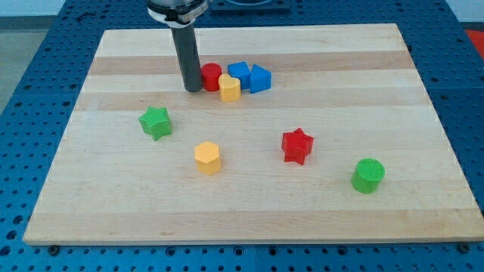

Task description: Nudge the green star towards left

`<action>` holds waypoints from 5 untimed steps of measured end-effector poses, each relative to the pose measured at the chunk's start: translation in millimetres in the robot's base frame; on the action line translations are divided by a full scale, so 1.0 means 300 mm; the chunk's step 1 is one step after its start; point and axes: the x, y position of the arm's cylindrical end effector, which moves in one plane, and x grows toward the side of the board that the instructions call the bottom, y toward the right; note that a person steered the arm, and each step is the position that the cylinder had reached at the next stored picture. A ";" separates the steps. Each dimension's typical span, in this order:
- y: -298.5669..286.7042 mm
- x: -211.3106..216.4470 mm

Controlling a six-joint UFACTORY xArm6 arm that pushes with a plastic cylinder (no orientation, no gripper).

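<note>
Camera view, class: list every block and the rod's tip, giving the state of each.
my tip: on the board, touching the red cylinder
red cylinder: clustered
yellow heart: clustered
blue blocks: clustered
green star: alone
yellow hexagon: alone
red star: alone
green cylinder: upright, alone

I see a pale, smooth wooden board with visible grain, matt plastic-looking blocks such as the green star, and my rod's dull dark finish.
</note>
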 end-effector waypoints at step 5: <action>-0.388 0.449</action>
